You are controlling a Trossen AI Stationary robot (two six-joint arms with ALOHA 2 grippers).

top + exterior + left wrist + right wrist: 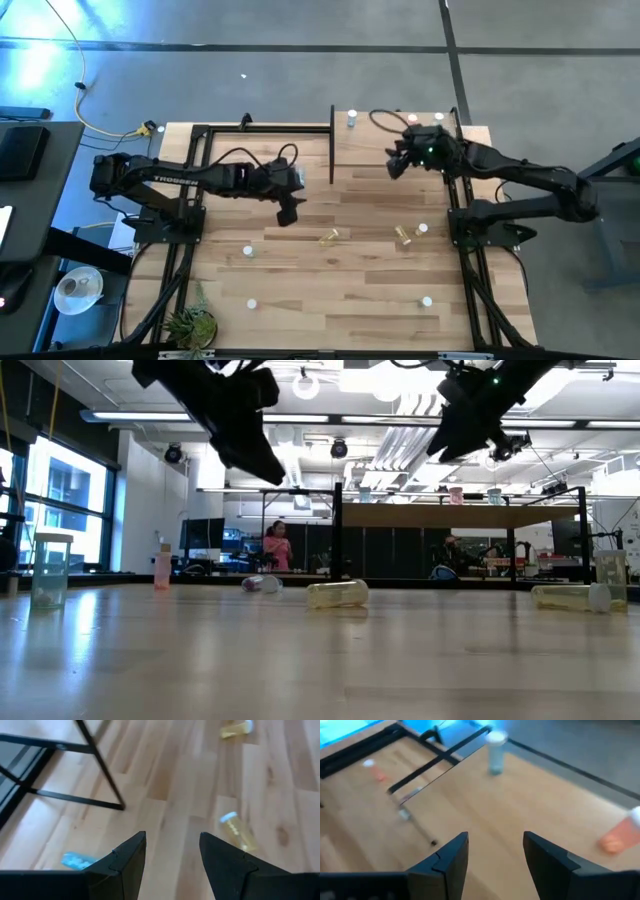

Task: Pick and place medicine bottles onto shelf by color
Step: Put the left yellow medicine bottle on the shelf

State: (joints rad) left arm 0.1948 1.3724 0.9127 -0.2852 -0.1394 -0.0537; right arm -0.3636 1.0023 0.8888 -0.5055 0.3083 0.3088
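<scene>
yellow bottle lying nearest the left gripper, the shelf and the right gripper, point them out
yellow bottle [329,236], high view, its body
shelf [400,140], high view, bare board
right gripper [392,166], high view, midway between its fingertips

Blue bottle [75,860] (half behind the left claw [172,851]) is blurred.

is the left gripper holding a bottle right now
No. The left gripper is open with nothing between its fingers; a yellow bottle lies on the table beyond.
</scene>
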